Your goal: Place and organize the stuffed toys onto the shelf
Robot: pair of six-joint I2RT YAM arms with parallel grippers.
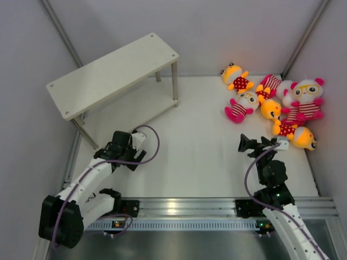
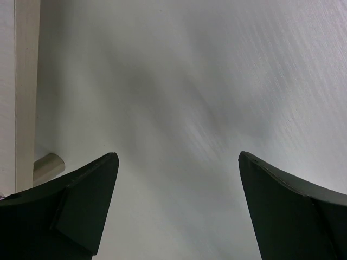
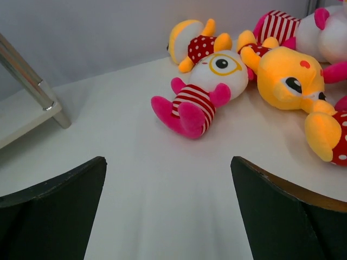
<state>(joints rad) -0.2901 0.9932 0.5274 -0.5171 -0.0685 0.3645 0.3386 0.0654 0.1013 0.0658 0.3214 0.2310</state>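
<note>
Task not yet begun. The two-tier cream-white shelf with silver metal legs (image 1: pixel 115 69) stands far left, its top board bare and no toy visible on the lower one. The white-and-orange plush stuffed toys (image 1: pixel 274 103) all lie heaped far right on the white surface (image 1: pixel 190 146), close against the grey side wall (image 1: pixel 331 108). The left tool (image 2: pixel 178 162) and right tool (image 3: pixel 168 162) both stand wide apart, holding nothing. Open surface separates heap and shelf; the wall crowds the heap's outer edge.

No text, label or number is legible anywhere.

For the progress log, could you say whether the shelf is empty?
Empty where visible: the shelf shows bare boards; the stuffed toys lie heaped on the table.
</note>
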